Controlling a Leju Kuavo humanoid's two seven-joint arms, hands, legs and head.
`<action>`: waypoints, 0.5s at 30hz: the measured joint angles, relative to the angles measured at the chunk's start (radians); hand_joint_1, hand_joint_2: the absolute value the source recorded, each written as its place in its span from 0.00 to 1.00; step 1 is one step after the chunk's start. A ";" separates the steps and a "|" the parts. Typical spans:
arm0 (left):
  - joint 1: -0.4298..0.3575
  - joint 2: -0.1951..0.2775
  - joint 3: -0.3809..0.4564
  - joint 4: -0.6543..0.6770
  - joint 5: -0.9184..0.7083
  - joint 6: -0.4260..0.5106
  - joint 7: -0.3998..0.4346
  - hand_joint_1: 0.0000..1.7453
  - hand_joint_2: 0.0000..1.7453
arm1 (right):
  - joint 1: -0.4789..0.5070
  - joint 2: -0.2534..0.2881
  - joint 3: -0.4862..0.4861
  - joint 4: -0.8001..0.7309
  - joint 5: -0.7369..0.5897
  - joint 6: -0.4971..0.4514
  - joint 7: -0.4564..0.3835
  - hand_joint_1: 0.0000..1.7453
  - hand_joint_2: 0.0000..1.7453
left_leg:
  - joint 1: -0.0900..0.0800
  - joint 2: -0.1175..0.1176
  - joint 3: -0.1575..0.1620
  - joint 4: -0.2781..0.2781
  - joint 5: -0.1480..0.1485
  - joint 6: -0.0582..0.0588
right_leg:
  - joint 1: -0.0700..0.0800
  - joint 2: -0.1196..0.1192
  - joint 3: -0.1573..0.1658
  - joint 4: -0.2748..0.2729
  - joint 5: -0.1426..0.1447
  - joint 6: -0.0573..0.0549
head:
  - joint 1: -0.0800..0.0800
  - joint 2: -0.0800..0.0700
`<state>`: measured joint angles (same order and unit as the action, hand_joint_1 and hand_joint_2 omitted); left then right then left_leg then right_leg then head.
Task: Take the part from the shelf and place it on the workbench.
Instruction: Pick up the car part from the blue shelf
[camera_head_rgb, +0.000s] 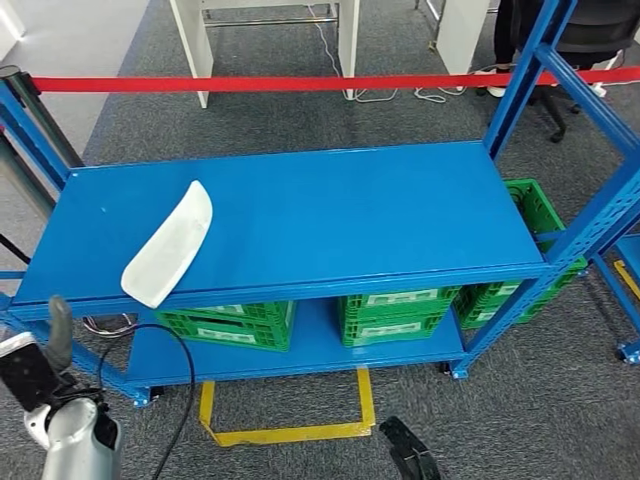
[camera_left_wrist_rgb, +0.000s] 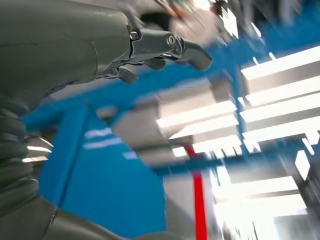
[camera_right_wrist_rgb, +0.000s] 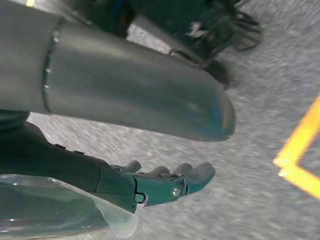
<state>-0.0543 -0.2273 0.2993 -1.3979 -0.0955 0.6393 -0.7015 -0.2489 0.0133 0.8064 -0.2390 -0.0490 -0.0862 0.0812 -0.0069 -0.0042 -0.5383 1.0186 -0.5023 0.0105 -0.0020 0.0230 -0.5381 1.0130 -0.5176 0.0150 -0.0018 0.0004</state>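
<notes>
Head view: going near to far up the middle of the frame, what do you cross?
Yellow floor marking → green crates on the lower shelf → blue top shelf → red barrier tape → white table legs.

Empty robot hand (camera_left_wrist_rgb: 151, 50) nr blurred blue shelf (camera_left_wrist_rgb: 102, 185)

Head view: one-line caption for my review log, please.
White curved part lies on the blue shelf top, left hand raised nearby, empty; green crates below.

A silver left arm (camera_head_rgb: 74, 440) trails a black cable (camera_head_rgb: 178, 400); grey thumbs, darker screw-jointed fingers (camera_right_wrist_rgb: 166, 181).
</notes>
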 joint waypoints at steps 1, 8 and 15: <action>0.009 0.014 -0.052 0.000 -0.013 -0.005 0.000 0.00 1.00 | -0.003 0.001 0.000 -0.005 0.011 0.003 -0.004 0.00 0.00 | 0.000 -0.003 -0.001 0.000 0.000 0.000 | 0.000 -0.003 0.001 0.000 -0.001 0.000 | 0.000 0.000; 0.031 0.089 -0.298 0.007 -0.083 -0.147 0.000 0.00 1.00 | -0.007 0.000 -0.010 -0.014 0.069 0.029 -0.032 0.00 0.00 | -0.001 -0.003 -0.002 0.000 0.001 0.000 | -0.001 -0.001 0.003 0.000 0.000 0.001 | 0.000 0.000; 0.022 0.135 -0.386 0.036 -0.132 -0.273 0.000 0.00 1.00 | -0.032 0.018 -0.027 -0.029 0.124 0.072 0.015 0.00 0.00 | -0.001 -0.001 -0.003 0.000 0.002 0.000 | 0.000 0.001 0.002 0.000 0.001 0.001 | 0.000 0.000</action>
<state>-0.0322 -0.0922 -0.0869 -1.3623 -0.2270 0.3662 -0.7015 -0.2806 0.0316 0.7799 -0.2677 0.0755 -0.0140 0.0963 -0.0074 -0.0055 -0.5413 1.0185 -0.5007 0.0105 -0.0023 0.0241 -0.5358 1.0133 -0.5165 0.0155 -0.0016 0.0004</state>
